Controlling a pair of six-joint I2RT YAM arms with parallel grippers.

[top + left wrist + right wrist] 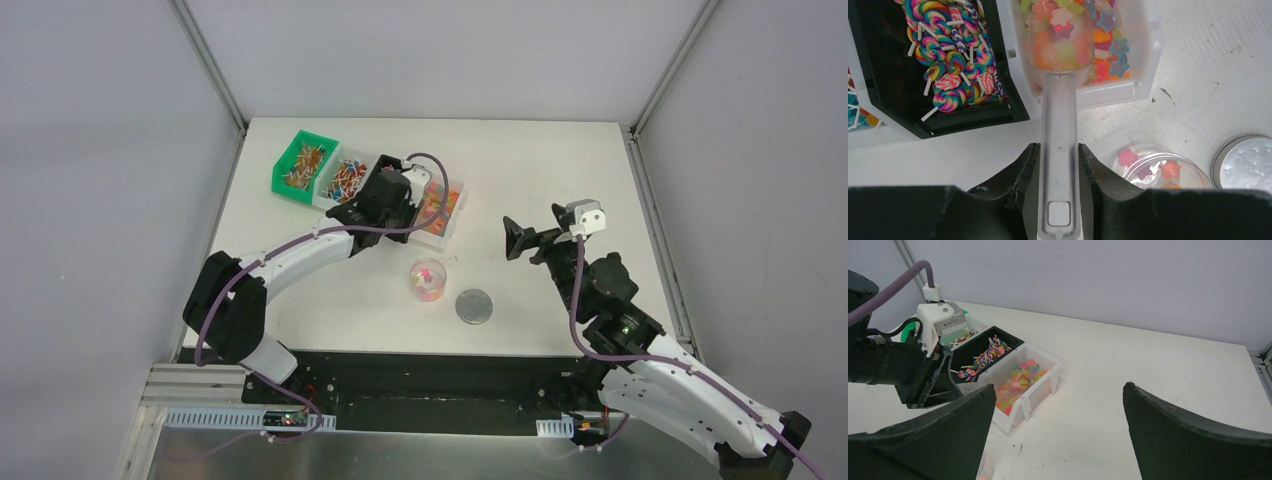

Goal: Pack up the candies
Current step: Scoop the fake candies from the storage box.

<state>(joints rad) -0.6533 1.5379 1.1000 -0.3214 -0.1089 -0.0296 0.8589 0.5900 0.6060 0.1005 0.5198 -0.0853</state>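
Left gripper [1059, 167]: you are clamping its fingers shut on the flat handle of a translucent scoop [1059, 120], one finger pressing on each side.
Scoop bowl: it is sitting heaped with star-shaped candies [1063, 47] and hanging over the near end of the white bin [1144, 60].
Where the candies are lying: most are filling the white bin in orange, pink, yellow, blue and green. One scoopful is riding in the bowl. A few are resting in the bottom of the clear round jar [1168, 170], which is standing on the table [540, 170] nearer to you.
Grey lid [1248, 162]: it is lying flat on the table just beside the jar, on the jar's right in the top view.
Black bin [888, 85]: it is sitting against the white bin's left side and holding swirl lollipops [948, 65].
Green bin [283, 188]: it is ending the row at the far left; its thin contents are showing too small to name.
Right gripper [1059, 390]: you are holding its fingers spread wide with nothing between them, above bare table well right of the jar, facing the bins.
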